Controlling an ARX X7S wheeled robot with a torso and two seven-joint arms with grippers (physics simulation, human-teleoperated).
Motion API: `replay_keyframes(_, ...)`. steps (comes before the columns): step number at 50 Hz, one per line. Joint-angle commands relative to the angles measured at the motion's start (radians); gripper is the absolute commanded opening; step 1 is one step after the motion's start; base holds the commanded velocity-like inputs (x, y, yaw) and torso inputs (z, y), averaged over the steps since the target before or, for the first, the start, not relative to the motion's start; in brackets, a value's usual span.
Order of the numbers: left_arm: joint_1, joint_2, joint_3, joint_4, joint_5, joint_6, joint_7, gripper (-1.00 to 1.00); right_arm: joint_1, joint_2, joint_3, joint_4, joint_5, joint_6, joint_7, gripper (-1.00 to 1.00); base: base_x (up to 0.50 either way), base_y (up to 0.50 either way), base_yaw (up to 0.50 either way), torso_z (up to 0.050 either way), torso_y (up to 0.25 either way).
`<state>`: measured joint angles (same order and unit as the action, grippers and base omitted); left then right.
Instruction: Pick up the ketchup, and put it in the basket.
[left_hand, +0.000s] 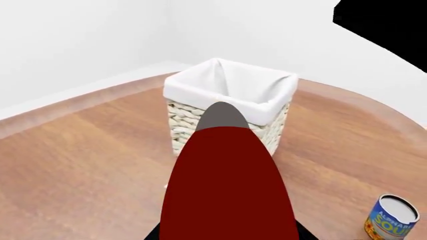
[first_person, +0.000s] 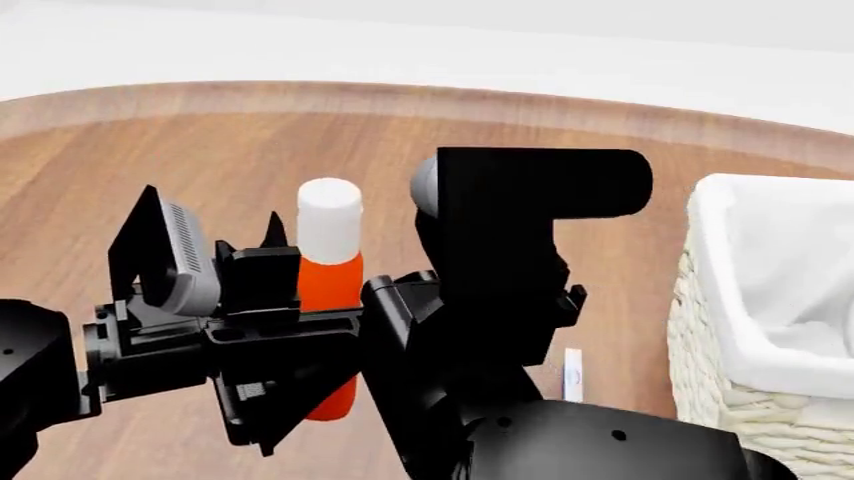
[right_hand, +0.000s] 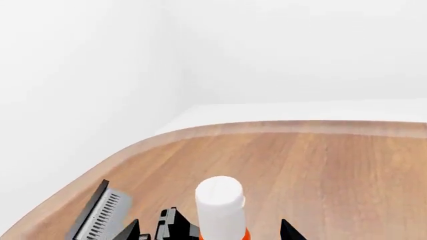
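Left gripper (first_person: 300, 300) pinches the ketchup (first_person: 328, 290) upright at its orange body, above the wooden floor (first_person: 200, 150). Its smooth plastic carries a round white cap. To the right stands the basket (first_person: 747, 400), woven wicker with white cloth lining. White walls surround.

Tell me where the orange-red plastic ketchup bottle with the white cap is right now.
In the head view the orange-red plastic ketchup bottle stands upright left of centre, held in the left gripper above the wooden table, well left of the cream-white wicker basket.
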<state>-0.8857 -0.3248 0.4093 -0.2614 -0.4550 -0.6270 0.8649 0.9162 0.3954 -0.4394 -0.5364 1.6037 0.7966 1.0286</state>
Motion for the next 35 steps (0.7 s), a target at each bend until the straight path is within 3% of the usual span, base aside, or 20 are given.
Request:
replay_keyframes(1,0.002,0.012,-0.027,0.004,-0.023,-0.002,0.032,-1.0,0.003,-0.031,0.004,0.075,-0.05,-0.017,-0.08,1.0,0.0,0.0,0.0,0.0,0.0)
replay_keyframes(35,0.009,0.004,-0.003,0.027,-0.031,-0.009,0.029,-1.0,0.008,-0.037,-0.061,0.193,-0.133,-0.006,-0.17,1.0,0.0,0.0,0.0,0.0,0.0)
